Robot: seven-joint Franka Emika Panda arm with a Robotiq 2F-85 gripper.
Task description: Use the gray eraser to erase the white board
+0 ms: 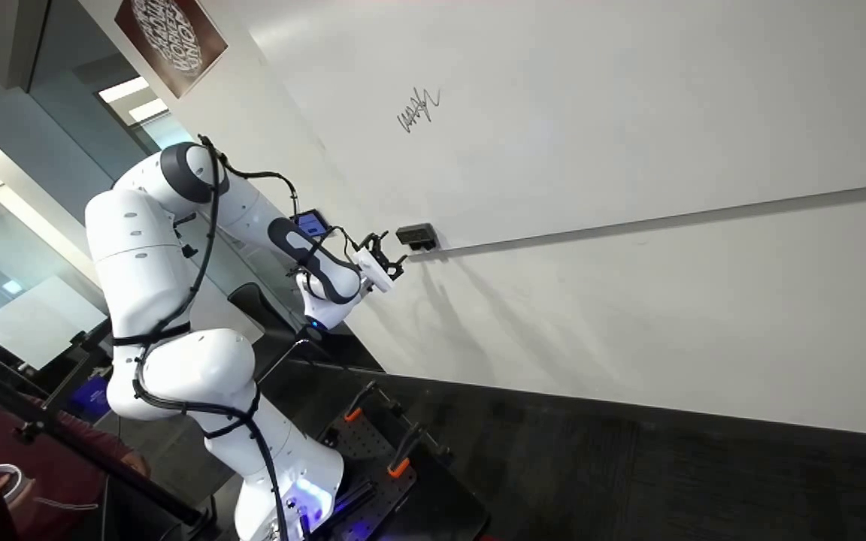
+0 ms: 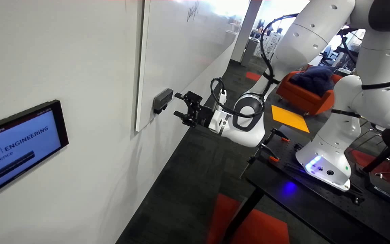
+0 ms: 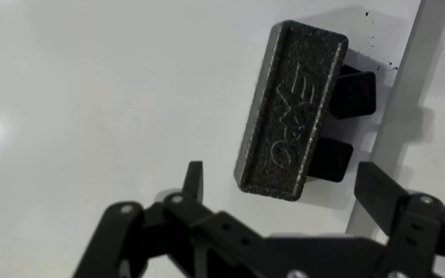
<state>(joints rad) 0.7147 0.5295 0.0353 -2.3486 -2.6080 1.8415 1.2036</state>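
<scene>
The gray eraser (image 3: 292, 112) is a long rectangular block with bevelled edges, its nearly black face coarse and speckled like felt, scored with pale, looping lines. It sits slanted in the wrist view on the smooth, softly shining white board (image 1: 628, 98); in an exterior view it is near the left end of the flat gray rail (image 3: 408, 85) along the board's edge. Two black blocks (image 3: 330, 160), smoother and faceted, jut from its right side in the wrist view. Well apart from it, toward the board's left side in an exterior view, is a thin, jagged dark scribble (image 1: 418, 109). The claw (image 2: 178, 105), black and jointed, stands wide and empty, its two blunt fingers (image 3: 377, 189) left and right of the eraser's near end in the wrist view; in an exterior view their tips are near the eraser but apart from it.
</scene>
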